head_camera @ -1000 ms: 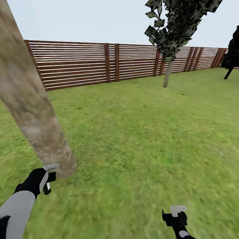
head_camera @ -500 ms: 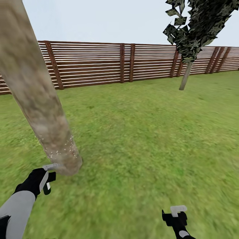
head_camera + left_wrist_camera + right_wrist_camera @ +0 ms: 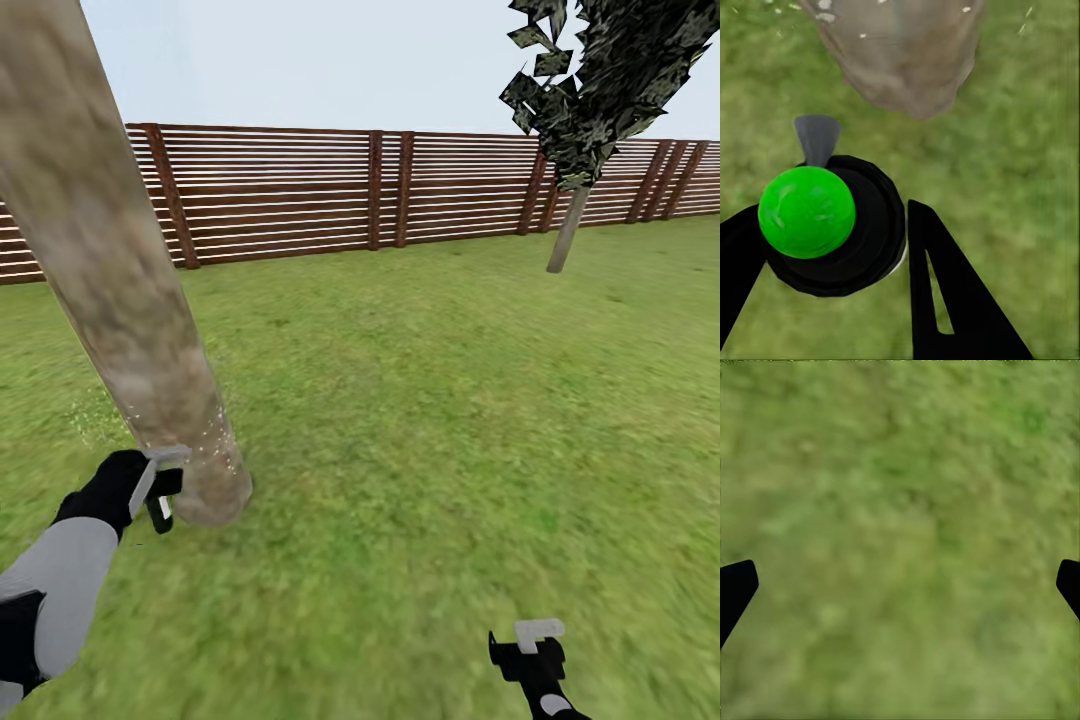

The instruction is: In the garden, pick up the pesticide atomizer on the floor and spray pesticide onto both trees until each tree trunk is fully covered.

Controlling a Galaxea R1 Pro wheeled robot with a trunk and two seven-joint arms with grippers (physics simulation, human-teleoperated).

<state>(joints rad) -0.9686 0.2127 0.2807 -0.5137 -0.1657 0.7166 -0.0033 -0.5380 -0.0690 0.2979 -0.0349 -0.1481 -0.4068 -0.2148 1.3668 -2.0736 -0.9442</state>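
Two grippers: left [image 3: 832, 255] clamped on sprayer [image 3: 829, 225] beside trunk [image 3: 120, 300]; right [image 3: 900, 585] spread wide over open grass [image 3: 450, 400].

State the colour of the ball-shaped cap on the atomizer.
Bright green cap, atop the black atomizer; clearest in the left wrist view.

We see a blurry green grass lawn [image 3: 450, 420] that spreads out to a brown wooden fence of horizontal slats [image 3: 300, 195] with darker upright posts. Above the fence there is a pale grey-blue sky [image 3: 320, 60]. The light is even and soft.
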